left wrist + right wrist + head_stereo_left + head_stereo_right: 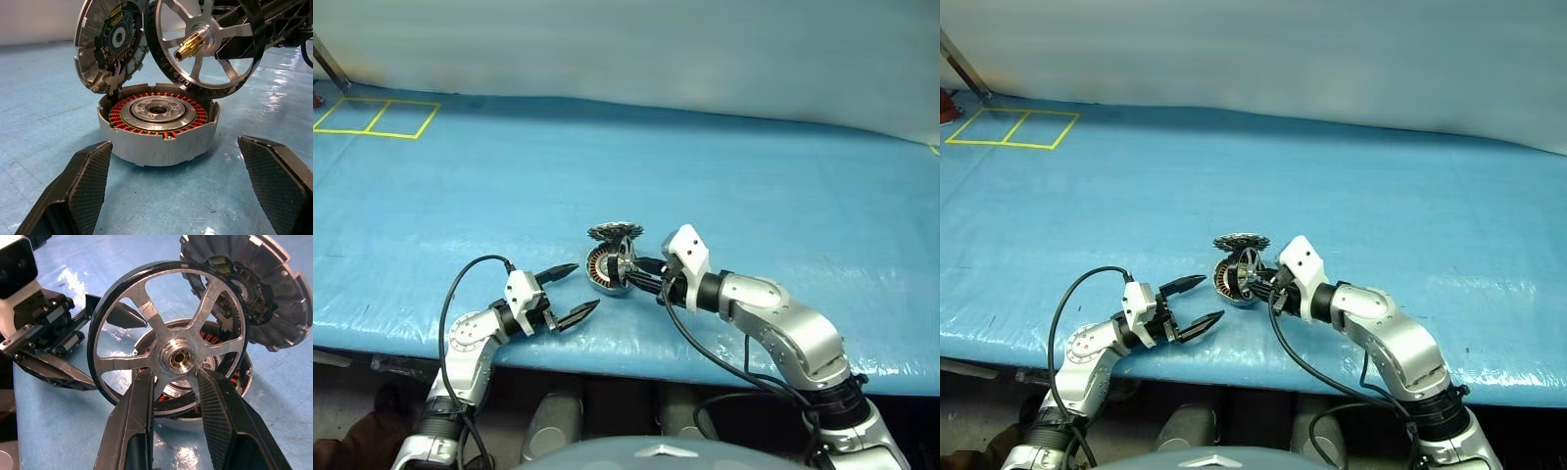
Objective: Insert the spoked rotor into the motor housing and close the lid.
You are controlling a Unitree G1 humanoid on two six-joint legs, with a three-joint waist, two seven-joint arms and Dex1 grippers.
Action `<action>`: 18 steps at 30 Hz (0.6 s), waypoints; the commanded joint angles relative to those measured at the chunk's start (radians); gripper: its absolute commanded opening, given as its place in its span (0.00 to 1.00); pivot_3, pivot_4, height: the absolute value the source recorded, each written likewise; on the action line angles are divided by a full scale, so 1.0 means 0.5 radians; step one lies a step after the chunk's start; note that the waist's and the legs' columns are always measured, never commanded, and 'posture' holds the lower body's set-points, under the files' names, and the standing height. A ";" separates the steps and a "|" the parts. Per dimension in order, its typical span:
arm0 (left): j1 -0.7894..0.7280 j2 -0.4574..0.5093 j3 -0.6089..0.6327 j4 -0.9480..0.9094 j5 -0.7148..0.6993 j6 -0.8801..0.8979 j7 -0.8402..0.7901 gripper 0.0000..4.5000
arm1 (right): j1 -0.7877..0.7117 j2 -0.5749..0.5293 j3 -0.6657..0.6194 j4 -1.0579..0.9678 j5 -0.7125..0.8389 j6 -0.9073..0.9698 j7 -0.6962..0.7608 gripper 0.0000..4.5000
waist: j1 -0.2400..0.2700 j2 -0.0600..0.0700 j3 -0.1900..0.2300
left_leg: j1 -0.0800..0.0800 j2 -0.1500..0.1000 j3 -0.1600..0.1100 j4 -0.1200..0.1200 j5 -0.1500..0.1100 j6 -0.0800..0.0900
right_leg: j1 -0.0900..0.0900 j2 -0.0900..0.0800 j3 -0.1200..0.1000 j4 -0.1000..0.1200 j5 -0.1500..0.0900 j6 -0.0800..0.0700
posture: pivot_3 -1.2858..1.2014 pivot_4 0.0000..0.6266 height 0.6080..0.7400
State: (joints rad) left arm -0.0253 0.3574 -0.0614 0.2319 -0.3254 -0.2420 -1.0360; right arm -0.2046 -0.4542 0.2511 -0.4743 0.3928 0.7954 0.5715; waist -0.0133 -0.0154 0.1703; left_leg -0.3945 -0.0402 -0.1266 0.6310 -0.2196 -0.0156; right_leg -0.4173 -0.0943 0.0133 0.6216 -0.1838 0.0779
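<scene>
The shallow round grey metal motor housing (159, 132), with its ring of copper-red windings inside, sits on the blue plastic-covered surface (754, 176) near the front edge, between the two arms. Its round silvery-grey lid with a notched, toothed edge (110, 41) stands raised and open, joined to the housing's rim at one side, its inner face with a small circuit board showing in the left wrist view.

The right hand (173, 382) has its two black fingers clamped on the hub of the spoked rotor (171, 340), a flat round metal wheel with shiny silver spokes and a dark rim. One finger (134, 421) lies on each side of the hub. The rotor is held tilted on edge, just above and in front of the housing's open mouth; its lower rim is close to the housing's rim, though whether the two touch cannot be told. A short brass-coloured shaft (188, 47) sticks out from the hub on the face turned away from the right hand.

The left hand (570, 291) is beside the housing on the robot's left, level with it, its black fingers (78, 186) spread wide apart and gripping nothing. The housing lies just beyond the fingertips, not touching them.

Yellow tape squares (377, 117) mark the far left corner of the surface, well apart from the work.
</scene>
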 commanded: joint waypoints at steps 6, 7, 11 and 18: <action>0.027 -0.003 0.010 -0.065 -0.040 0.025 -0.013 1.00 | -0.101 -0.004 0.011 -0.074 -0.072 -0.053 -0.020 0.27 | -0.001 0.000 0.000 | 0.000 0.000 0.000 0.000 0.000 0.000 | 0.000 0.000 0.000 0.000 0.000 0.000 | 0.52 0.24 1.00; 0.027 -0.002 0.011 -0.067 -0.043 0.026 -0.015 1.00 | -0.113 -0.005 0.015 -0.075 -0.082 -0.055 -0.020 0.27 | -0.001 0.000 0.000 | 0.000 0.000 0.000 0.000 0.000 0.000 | 0.000 0.000 0.000 0.000 0.000 0.000 | 0.52 0.24 1.00; 0.027 -0.003 0.012 -0.067 -0.047 0.024 -0.014 1.00 | -0.152 -0.030 0.052 -0.044 -0.155 -0.074 -0.014 0.27 | 0.000 0.000 0.000 | 0.000 0.000 -0.001 0.000 0.000 0.000 | 0.000 0.000 0.000 0.000 0.000 0.000 | 0.52 0.24 1.00; 0.034 -0.006 0.009 -0.072 -0.042 0.021 -0.007 1.00 | -0.201 -0.091 0.126 -0.007 -0.273 -0.102 0.030 0.27 | -0.001 0.000 0.000 | 0.000 0.000 0.000 0.000 0.000 0.000 | 0.000 0.000 0.000 0.000 0.000 0.000 | 0.52 0.24 1.00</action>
State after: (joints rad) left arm -0.0125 0.3568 -0.0609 0.2314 -0.3336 -0.2255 -1.0360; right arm -0.2870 -0.4957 0.3157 -0.4597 0.2689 0.7704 0.5779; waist -0.0139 -0.0153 0.1703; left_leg -0.3945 -0.0403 -0.1267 0.6310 -0.2196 -0.0156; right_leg -0.4173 -0.0943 0.0132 0.6217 -0.1838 0.0779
